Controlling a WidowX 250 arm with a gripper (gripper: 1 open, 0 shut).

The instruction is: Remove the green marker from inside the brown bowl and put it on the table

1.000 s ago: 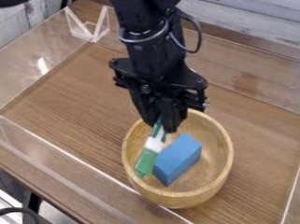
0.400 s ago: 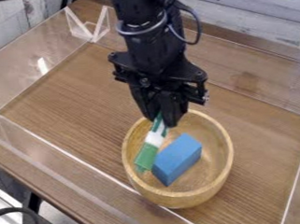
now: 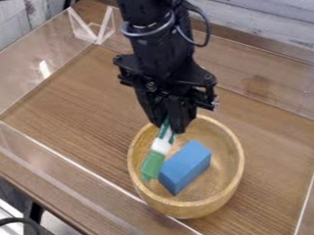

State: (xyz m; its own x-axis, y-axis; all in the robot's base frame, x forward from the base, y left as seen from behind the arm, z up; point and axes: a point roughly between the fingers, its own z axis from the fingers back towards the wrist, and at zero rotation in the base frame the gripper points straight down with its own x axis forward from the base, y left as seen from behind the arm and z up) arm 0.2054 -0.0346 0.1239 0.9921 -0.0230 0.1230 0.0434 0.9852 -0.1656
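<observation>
The brown bowl (image 3: pixel 190 201) sits on the table (image 3: pixel 81 98) near the front right. Inside it the green marker (image 3: pixel 159 155) stands tilted, white barrel up and green cap (image 3: pixel 151 170) down near the bowl's left inner wall. My black gripper (image 3: pixel 172 128) reaches down from above into the bowl, its fingers shut on the marker's upper end. A blue rectangular block (image 3: pixel 187 166) lies in the bowl just right of the marker.
Low clear acrylic walls (image 3: pixel 17 150) edge the tabletop on the left and front. A clear stand (image 3: pixel 94 32) is at the back left. Bare wood spreads left of and behind the bowl.
The gripper with the marker has risen very slightly in the bowl; since the middle frame nothing has moved.
</observation>
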